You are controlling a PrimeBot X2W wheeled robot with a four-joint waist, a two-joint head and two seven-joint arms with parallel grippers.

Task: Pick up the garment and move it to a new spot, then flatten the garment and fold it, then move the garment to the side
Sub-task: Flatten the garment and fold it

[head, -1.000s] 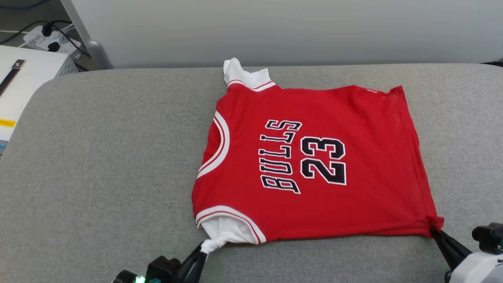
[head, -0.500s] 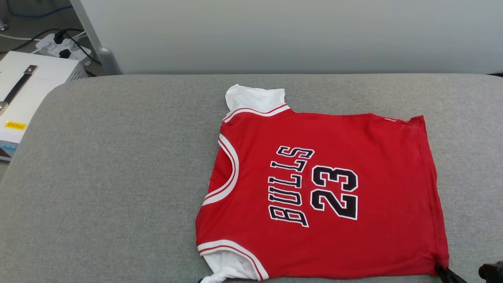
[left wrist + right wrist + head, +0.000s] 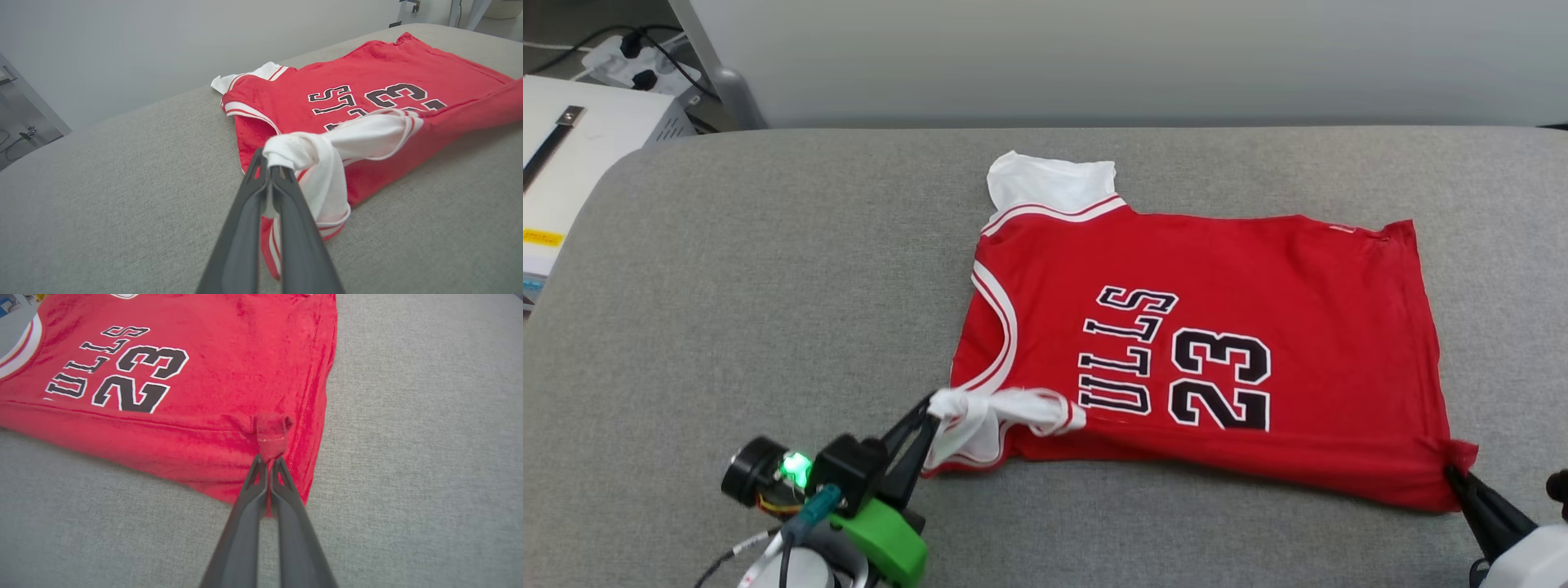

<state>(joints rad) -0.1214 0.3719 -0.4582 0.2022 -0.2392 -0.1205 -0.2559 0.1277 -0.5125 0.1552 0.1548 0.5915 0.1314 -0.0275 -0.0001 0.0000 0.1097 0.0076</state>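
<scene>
The garment (image 3: 1258,278), a red jersey with white sleeves and black "23" lettering, lies on a grey cushioned surface (image 3: 768,286). Its near edge is lifted and rolled back over the lettering. My left gripper (image 3: 929,406) is shut on the bunched white near sleeve (image 3: 302,149), held above the surface. At the lower right, my right gripper (image 3: 1454,472) is shut on the garment's red near hem corner (image 3: 271,435), also raised. The far white sleeve (image 3: 1049,181) lies flat at the back.
A pale wall (image 3: 1094,57) runs behind the surface's far edge. Off the left edge stands a white box (image 3: 580,139) with a strap handle, and a power strip with cables (image 3: 621,53) lies behind it. Bare grey surface stretches to the garment's left.
Both grippers have lifted the garment's near edge and the left one has carried its sleeve end toward the far side, so it now covers the "B" of the lettering. The head view has also shifted.
</scene>
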